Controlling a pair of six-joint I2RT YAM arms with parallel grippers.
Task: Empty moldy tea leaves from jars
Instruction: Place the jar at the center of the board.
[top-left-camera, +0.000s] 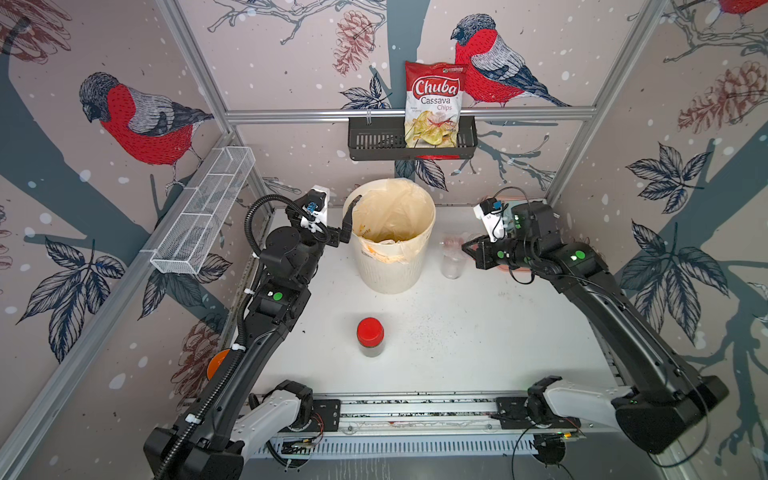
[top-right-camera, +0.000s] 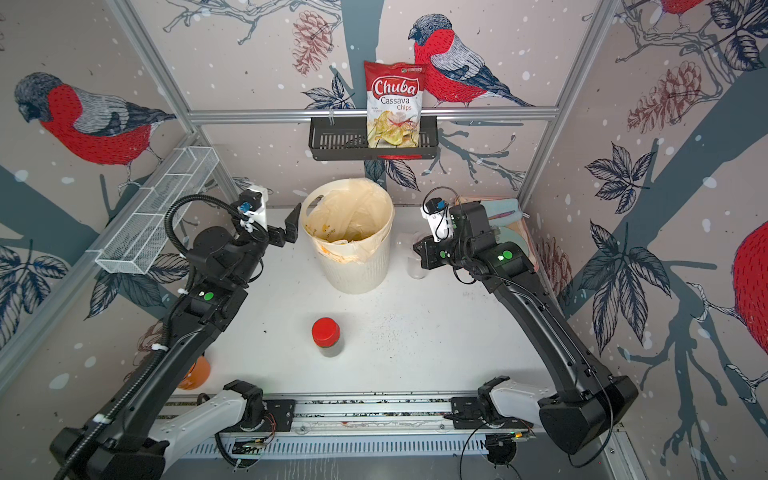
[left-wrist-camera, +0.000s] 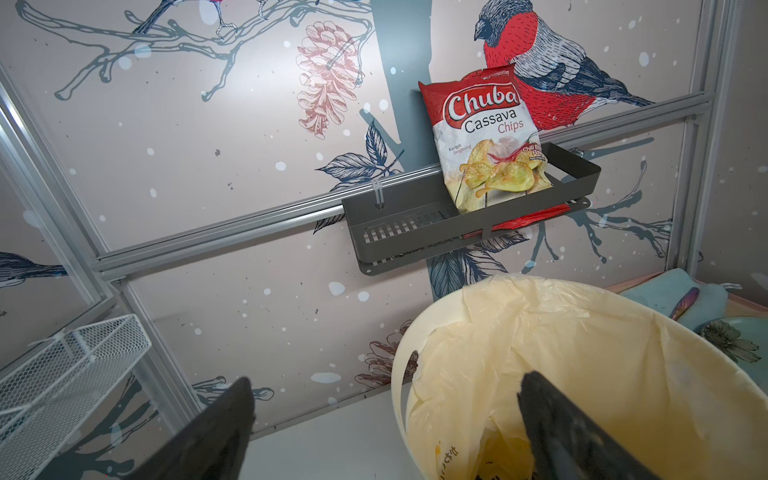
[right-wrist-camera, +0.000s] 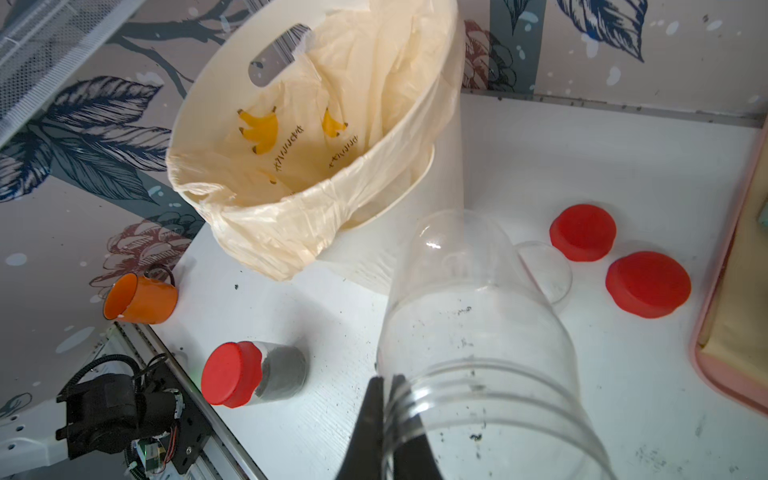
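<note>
A jar (top-left-camera: 370, 336) with a red lid stands upright at the table's front middle, and its wall looks grey. My right gripper (right-wrist-camera: 388, 380) is shut on the rim of an empty, lidless clear jar (right-wrist-camera: 478, 332), which is held tilted in the air just right of the white bin (top-left-camera: 390, 266). A second open clear jar (right-wrist-camera: 544, 270) stands just behind it. My left gripper (left-wrist-camera: 386, 380) is open and empty at the bin's left rim (left-wrist-camera: 399, 395), one finger over the liner.
Two loose red lids (right-wrist-camera: 583, 232) (right-wrist-camera: 648, 284) lie right of the jars. An orange cup (right-wrist-camera: 141, 299) lies at the left front edge. A pink tray (top-right-camera: 511, 224) sits back right. A wire basket (top-left-camera: 203, 216) and a shelf with a chips bag (top-left-camera: 432, 104) hang on the walls.
</note>
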